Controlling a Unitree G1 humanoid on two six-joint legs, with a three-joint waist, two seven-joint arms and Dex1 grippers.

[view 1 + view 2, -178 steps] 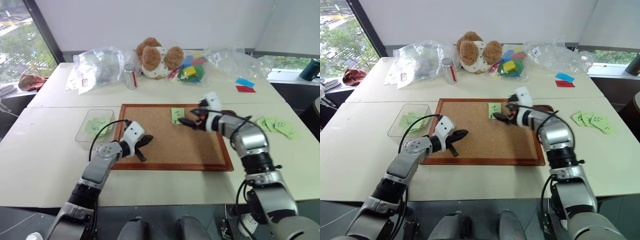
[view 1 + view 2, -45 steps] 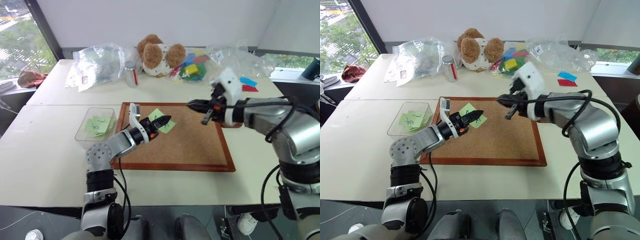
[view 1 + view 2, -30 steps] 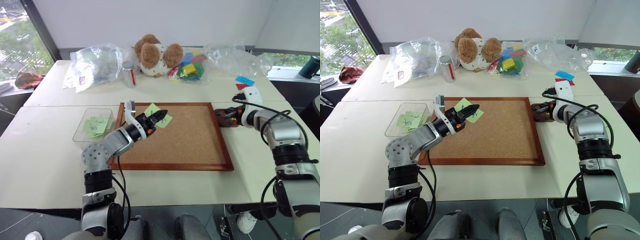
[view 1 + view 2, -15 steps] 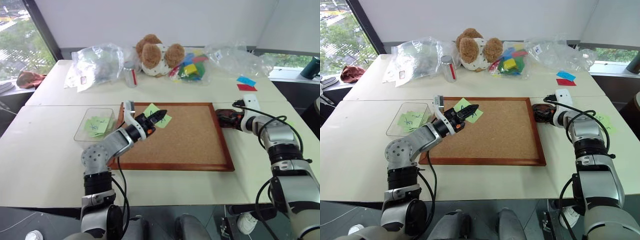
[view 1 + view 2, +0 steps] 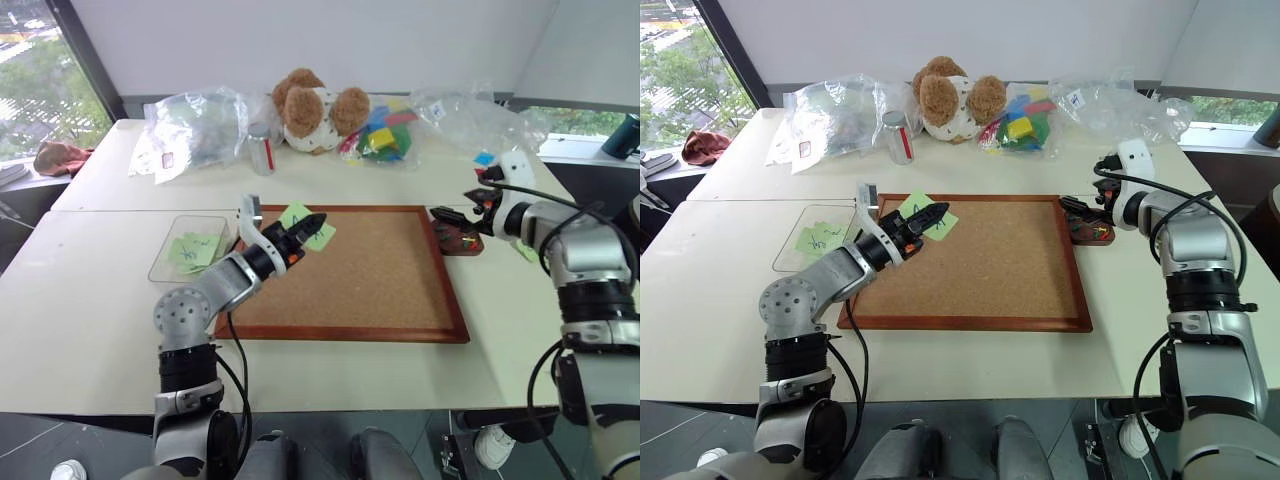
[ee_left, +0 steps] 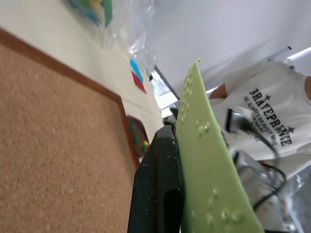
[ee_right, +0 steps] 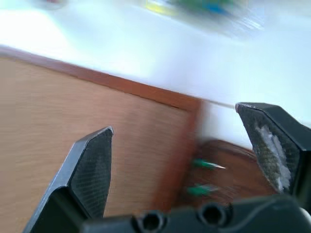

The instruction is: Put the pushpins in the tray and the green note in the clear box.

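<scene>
On the left, the clear box [image 5: 190, 248] waits just beside our left gripper [image 5: 312, 221], its fingers clamped on the green note [image 5: 305, 225] over the cork board [image 5: 370, 280]. On the right, our right gripper [image 5: 455, 222] has lifted off the tray [image 5: 462, 240], fingers now spread wide and empty, pushpins [image 7: 204, 165] dropped inside; only the note remains.

Bright, even daylight from windows; right wrist view motion-blurred.
</scene>
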